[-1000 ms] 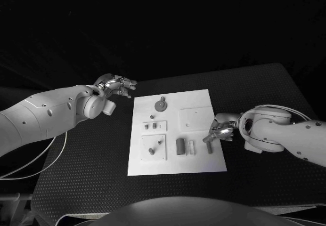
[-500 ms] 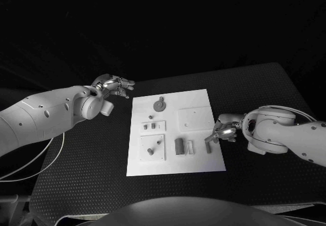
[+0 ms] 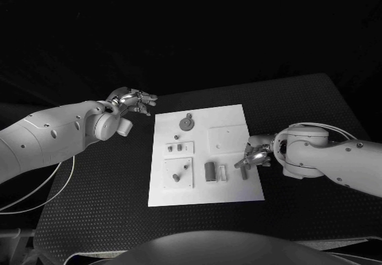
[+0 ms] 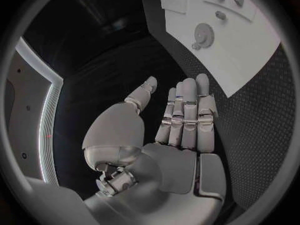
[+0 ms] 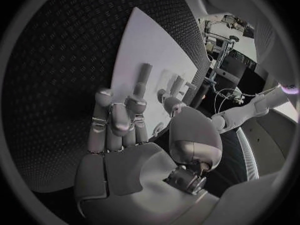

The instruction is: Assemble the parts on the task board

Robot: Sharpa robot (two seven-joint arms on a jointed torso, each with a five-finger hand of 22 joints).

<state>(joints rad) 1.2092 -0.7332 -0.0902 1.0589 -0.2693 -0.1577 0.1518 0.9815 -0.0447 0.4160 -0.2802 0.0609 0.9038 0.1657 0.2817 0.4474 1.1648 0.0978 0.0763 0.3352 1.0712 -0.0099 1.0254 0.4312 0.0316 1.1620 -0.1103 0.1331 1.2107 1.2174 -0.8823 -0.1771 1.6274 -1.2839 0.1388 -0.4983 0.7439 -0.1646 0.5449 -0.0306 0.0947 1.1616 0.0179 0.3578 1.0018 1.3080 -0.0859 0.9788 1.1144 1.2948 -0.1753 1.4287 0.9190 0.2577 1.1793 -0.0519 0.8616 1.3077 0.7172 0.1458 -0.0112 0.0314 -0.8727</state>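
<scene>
1. Task board (image 3: 231, 190): white plate lying flat at the middle of the black table (image 3: 318, 110), long side running near to far.
2. Far end of the board: a round gear-like part (image 3: 187, 122) with a small tab, also seen from the left wrist (image 4: 203, 34). A tiny peg (image 3: 176, 136) sits just near of it.
3. Right of centre: a raised white square block (image 3: 229, 138).
4. Left of centre: a small white plate (image 3: 181, 148) carrying two little dark pieces.
5. Near-left: a larger white plate (image 3: 180, 172) with a peg and a slanted pin on it.
6. Near-centre: a dark upright block (image 3: 210, 171), a pale slim piece (image 3: 223, 173) just to its right, then a dark bar-shaped part (image 3: 244, 171) near the board's right edge.
7. Right hand (image 3: 255, 154): over the board's right edge, fingers (image 5: 115, 120) curled down beside the bar-shaped part (image 5: 141, 81). Whether it touches or holds the bar, I cannot tell.
8. Left hand (image 3: 133, 101): off the board, over the table just beyond its far-left corner. From the wrist, the left hand (image 4: 181, 120) has straight fingers with the thumb apart, holding nothing.
</scene>
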